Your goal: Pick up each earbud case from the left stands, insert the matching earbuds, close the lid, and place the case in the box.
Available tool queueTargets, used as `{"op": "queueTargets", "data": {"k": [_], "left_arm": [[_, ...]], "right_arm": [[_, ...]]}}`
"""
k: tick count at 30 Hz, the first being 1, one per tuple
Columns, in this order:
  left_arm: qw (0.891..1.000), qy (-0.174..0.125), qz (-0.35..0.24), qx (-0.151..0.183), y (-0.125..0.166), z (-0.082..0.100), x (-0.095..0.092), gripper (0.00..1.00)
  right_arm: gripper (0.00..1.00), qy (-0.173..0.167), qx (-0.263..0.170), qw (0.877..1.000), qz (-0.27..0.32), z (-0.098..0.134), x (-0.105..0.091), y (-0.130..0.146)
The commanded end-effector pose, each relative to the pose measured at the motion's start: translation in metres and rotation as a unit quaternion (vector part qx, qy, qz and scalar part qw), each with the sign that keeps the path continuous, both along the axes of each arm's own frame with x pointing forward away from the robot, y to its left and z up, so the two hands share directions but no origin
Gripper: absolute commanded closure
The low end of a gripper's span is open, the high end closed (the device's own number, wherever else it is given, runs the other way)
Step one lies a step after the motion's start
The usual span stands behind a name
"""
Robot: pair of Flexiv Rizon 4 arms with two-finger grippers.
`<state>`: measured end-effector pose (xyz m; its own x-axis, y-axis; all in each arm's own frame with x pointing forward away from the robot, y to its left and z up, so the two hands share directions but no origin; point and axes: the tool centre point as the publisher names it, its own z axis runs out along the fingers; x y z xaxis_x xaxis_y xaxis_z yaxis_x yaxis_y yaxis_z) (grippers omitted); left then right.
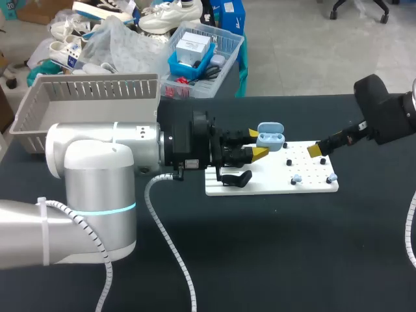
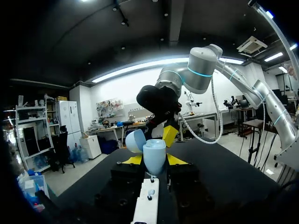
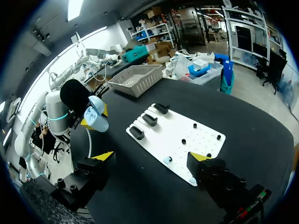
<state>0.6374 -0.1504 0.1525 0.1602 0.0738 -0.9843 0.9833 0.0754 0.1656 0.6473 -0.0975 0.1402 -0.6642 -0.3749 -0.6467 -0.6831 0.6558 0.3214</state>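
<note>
1. Your left jaws are clenched on the case (image 2: pixel 154 156), one yellow tip on each side. It hangs with its lid (image 2: pixel 135 140) open over the 12 o'clock edge of the white board (image 1: pixel 273 183), clear of the worktop (image 1: pixel 292 260).
2. Your right jaws are released and hold nothing. They hover over the board's 3 o'clock end, near the earbuds (image 1: pixel 297 177).
3. The earbuds look small and smooth. A pinch off centre could flick one off the board onto the dark worktop, where it would be hard to find.
4. The case is held only by its two sides. If you push an earbud in at the wrong angle or into the wrong pocket, the case may twist in the jaws or the lid may not shut.
5. Both sets of jaws must work close together at the case, so a hasty approach could knock them against each other.
6. The lid looks free on its hinge and could drop shut before both earbuds are in.
7. Count:
   - One case.
   - Two earbuds, toward 4 o'clock on the board.
   - Three black stands (image 3: pixel 149 119) at the board's 9 o'clock end, all bare.
   - One basket (image 1: pixel 91 97) at 10 o'clock.
   - Black pegs dot the board, too small for you to count surely.
</note>
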Motion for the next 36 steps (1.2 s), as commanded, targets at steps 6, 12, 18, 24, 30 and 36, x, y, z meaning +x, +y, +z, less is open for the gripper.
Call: {"op": "queueTargets", "data": {"k": [6, 12, 18, 24, 30, 36], "left_arm": [[0.999, -0.033, -0.011, -0.031, -0.018, -0.024, 0.029, 1.0], [0.999, -0.042, -0.009, -0.031, -0.017, -0.031, 0.049, 1.0], [0.999, -0.039, -0.004, -0.029, -0.006, -0.028, 0.059, 1.0], [0.999, -0.028, 0.005, -0.02, 0.002, -0.031, 0.063, 1.0], [0.999, -0.03, 0.002, -0.017, 0.004, -0.031, 0.062, 1.0], [1.0, -0.026, 0.001, -0.017, 0.003, -0.032, 0.061, 1.0]], "right_arm": [[0.0, 0.021, -0.01, 1.0, -0.018, 0.01, -0.004, -0.008], [0.0, 0.028, -0.006, 0.999, -0.036, 0.012, -0.012, -0.006], [0.0, 0.029, -0.005, 0.999, -0.043, 0.01, -0.009, -0.002], [0.0, 0.029, -0.002, 0.999, -0.037, 0.006, -0.001, 0.001], [0.0, 0.03, -0.002, 0.999, -0.029, 0.005, 0.004, 0.002], [0.0, 0.043, 0.0, 0.999, -0.023, 0.001, 0.006, 0.001]]}}
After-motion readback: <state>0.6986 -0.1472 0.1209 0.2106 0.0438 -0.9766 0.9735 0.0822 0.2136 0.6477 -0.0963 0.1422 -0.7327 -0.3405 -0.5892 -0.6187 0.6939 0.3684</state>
